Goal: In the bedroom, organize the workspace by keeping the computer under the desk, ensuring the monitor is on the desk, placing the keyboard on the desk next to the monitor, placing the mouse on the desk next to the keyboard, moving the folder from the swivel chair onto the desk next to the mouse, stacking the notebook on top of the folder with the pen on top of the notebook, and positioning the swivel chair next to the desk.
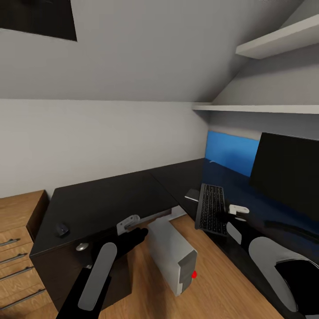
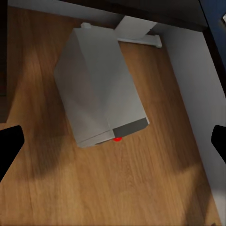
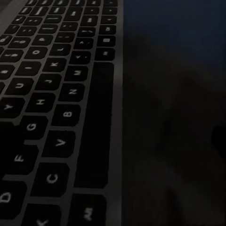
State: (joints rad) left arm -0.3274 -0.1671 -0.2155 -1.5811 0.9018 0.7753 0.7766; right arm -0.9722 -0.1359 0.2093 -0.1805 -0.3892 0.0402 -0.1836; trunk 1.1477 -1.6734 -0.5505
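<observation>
The black desk [image 1: 110, 199] wraps around the room's corner. On its right wing the monitor [image 1: 288, 175] stands in front of the blue back panel, with the keyboard [image 1: 212, 208] lying left of it. The small mouse [image 1: 62, 229] sits far off on the left wing. The grey computer [image 1: 175, 257] stands on the floor at the desk's inner corner. My left gripper [image 1: 129, 225] hovers open above the computer [image 2: 101, 89], a fingertip [image 2: 9, 148] showing at each side edge of the picture. My right gripper [image 1: 231, 213] is low over the keyboard's [image 3: 47, 108] near long edge and looks open.
A light-wood dresser [image 1: 17, 248] with bar handles stands left of the desk. White shelves [image 1: 266, 107] hang on the wall above the monitor, under the sloped ceiling. A dark skylight [image 1: 35, 17] is at the upper left. Wood floor [image 1: 221, 283] runs between the desk wings.
</observation>
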